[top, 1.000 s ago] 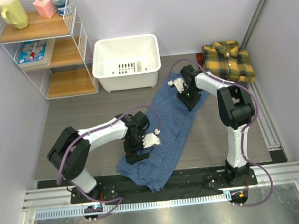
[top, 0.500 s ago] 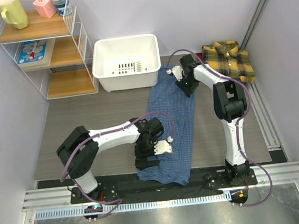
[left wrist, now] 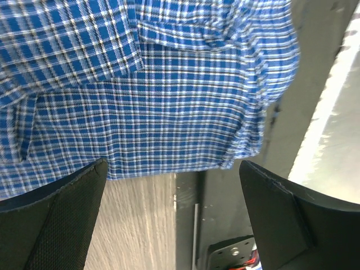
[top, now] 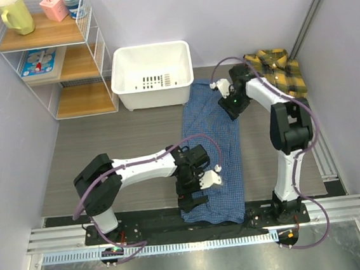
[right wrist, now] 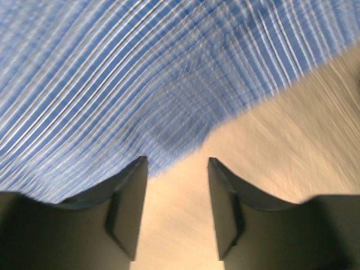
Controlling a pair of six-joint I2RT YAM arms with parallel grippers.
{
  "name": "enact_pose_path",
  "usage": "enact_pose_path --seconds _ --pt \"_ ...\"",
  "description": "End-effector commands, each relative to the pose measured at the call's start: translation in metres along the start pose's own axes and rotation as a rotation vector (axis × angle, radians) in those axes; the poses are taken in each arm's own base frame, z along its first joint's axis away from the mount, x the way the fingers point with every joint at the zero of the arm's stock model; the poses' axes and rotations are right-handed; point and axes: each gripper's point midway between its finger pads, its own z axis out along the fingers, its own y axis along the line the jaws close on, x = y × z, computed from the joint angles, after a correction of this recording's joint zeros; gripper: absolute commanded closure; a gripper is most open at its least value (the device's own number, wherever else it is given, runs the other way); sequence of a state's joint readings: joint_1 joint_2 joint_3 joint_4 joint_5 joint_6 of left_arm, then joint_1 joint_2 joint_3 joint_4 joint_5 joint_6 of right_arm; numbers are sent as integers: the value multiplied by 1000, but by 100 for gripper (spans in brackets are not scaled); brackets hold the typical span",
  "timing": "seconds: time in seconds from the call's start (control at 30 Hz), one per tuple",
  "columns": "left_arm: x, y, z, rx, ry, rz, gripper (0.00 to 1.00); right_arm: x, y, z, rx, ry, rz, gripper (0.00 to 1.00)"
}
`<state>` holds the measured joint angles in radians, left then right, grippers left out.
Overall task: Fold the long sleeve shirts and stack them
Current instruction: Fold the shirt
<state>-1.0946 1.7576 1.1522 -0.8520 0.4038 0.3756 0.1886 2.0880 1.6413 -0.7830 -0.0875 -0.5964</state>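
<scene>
Blue shirt (top: 213, 144) lies long on the desk (top: 105, 148), not folded up or stacked yet. Yellow shirt (top: 276, 71) sits at 1 o'clock. My left fingers (left wrist: 62, 219) gape wide, right fingers (right wrist: 126, 208) half open, both empty.

- The blue shirt (top: 212, 151) has swung from a slanted, rumpled lie into a straight strip running near to far, further right.
- The left gripper (top: 189, 198) has moved right and nearer, to the shirt's near end.
- The right gripper (top: 231, 106) has carried the far end farther and left, and its jaws have parted off the cloth.
</scene>
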Motion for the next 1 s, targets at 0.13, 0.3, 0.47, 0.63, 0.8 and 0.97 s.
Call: enact_pose_path --seconds 0.13,0.3,0.47,0.63,0.8,0.97 --pt "-33 -23 -106 -183 -415 109 0 -16 58 -186 -99 -448 -35 28" --pt "-14 -27 -116 -276 -504 163 0 4 144 -236 -320 -693 -109 0" --pt "-14 -44 -102 -176 -541 283 0 44 204 -235 -452 -715 -226 0" --pt "-4 -37 -69 -263 -582 432 0 112 277 -202 -496 -613 -588 3" --pt "-5 -39 -45 -382 -598 600 0 149 310 -184 -565 -565 -828 21" --pt "-9 -41 -21 -387 -540 638 0 177 345 -169 -700 -432 -1029 39"
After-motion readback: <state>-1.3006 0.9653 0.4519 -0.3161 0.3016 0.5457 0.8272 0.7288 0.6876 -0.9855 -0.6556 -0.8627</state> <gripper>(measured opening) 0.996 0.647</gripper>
